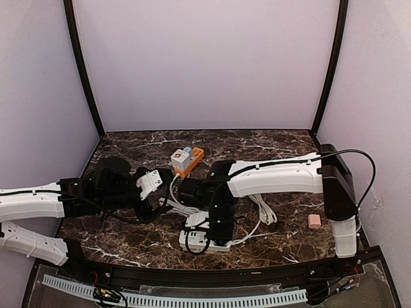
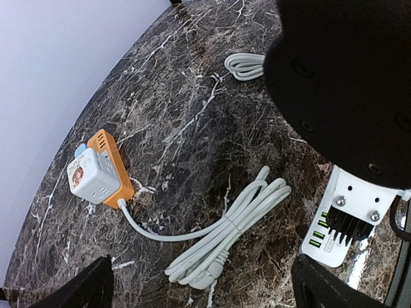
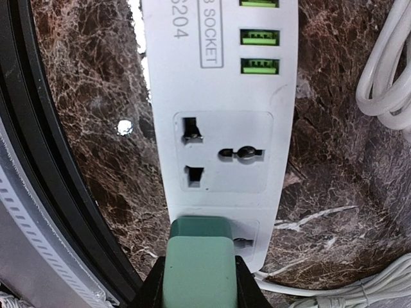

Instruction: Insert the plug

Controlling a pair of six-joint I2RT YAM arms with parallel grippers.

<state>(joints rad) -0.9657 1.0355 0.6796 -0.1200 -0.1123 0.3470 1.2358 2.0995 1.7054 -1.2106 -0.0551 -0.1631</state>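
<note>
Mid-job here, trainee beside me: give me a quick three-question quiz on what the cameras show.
1. True or false: the left gripper stands open, holding nothing.
2. What is the right gripper shut on? A) green plug B) orange cube C) pink block
3. Fill in: the USB ports on the power strip are coloured ____.
Key: 1 true; 2 A; 3 green.

Left arm point(image 1: 29, 202), right arm point(image 1: 276, 176): white link shells alternating with black joint housings. Black cable point(image 1: 369, 160) looping outside right elbow. Right end effector point(image 3: 199, 285): fingers point(image 3: 247, 289) showing matte black; white bracket point(image 2: 359, 196) carrying silver screws.
</note>
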